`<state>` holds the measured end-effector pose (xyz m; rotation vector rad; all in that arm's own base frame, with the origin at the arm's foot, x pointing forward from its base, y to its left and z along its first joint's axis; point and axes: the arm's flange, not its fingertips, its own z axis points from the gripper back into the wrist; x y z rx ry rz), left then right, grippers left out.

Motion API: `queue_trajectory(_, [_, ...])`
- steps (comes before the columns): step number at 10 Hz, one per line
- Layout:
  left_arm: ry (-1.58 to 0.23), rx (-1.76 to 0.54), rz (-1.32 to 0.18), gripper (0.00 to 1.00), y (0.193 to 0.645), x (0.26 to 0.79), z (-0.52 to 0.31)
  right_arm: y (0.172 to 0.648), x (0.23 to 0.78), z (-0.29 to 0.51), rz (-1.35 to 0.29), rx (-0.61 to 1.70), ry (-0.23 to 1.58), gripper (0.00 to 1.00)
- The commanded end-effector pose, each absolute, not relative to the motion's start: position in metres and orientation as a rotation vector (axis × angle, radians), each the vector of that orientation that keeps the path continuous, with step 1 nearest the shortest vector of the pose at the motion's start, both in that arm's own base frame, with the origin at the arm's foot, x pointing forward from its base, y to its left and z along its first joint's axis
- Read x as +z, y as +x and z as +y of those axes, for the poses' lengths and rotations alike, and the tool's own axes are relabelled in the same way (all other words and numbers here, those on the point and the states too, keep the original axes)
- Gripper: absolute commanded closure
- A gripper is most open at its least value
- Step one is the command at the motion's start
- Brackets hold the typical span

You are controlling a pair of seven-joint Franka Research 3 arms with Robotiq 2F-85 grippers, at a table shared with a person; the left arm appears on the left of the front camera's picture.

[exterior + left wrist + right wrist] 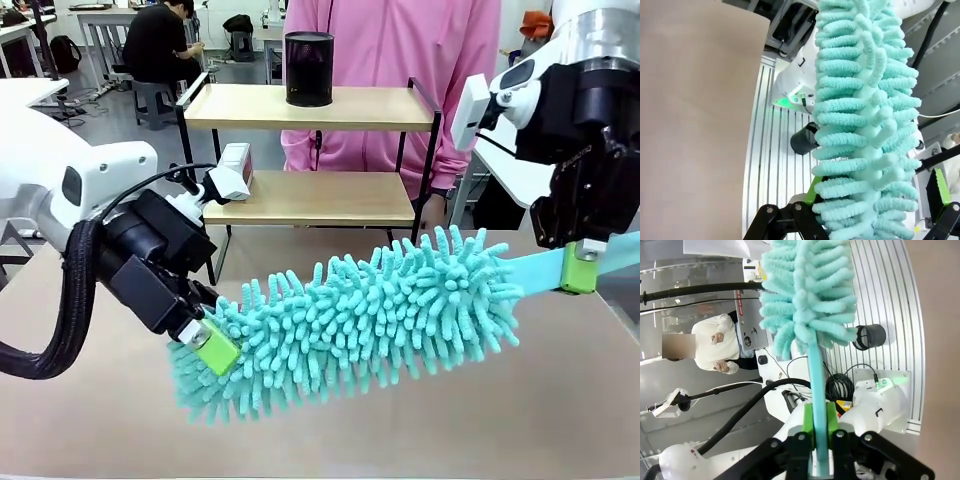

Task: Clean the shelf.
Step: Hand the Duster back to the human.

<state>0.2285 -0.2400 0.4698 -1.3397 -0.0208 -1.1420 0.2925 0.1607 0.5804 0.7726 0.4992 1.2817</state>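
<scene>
The right gripper point(578, 268) hangs from above with fingers pinched shut; the left gripper point(205, 338) reaches low, fingers spread wide.

Teal duster point(370, 320), light wooden shelf point(310, 197) with black frame, black cylinder point(309, 68), pink top point(400, 45).

A tan tabletop point(560, 420) is spread across the foreground. At eleven o'clock, white tables point(110, 20) and a stool point(150, 100) are set on a pale floor, where a person in black point(160, 45) is seated.
</scene>
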Motion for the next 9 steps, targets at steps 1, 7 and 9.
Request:
queue_trajectory(1, [-1.329, -1.167, -0.018, 0.0, 0.2298, 0.4635, -0.2419, 0.2928, 0.5781, 0.1569, 0.47, 1.296, 0.822, 0.88])
queue_trajectory(7, [-1.32, -1.14, -0.151, 1.0, 0.2328, 0.4626, -0.2451, 0.2928, 0.5773, 0.1551, 0.48, 1.285, 0.826, 0.88])
queue_trajectory(9, [-1.317, -1.144, -0.147, 0.95, 0.2337, 0.4634, -0.2444, 0.2932, 0.5766, 0.1541, 0.477, 1.279, 0.83, 0.88])
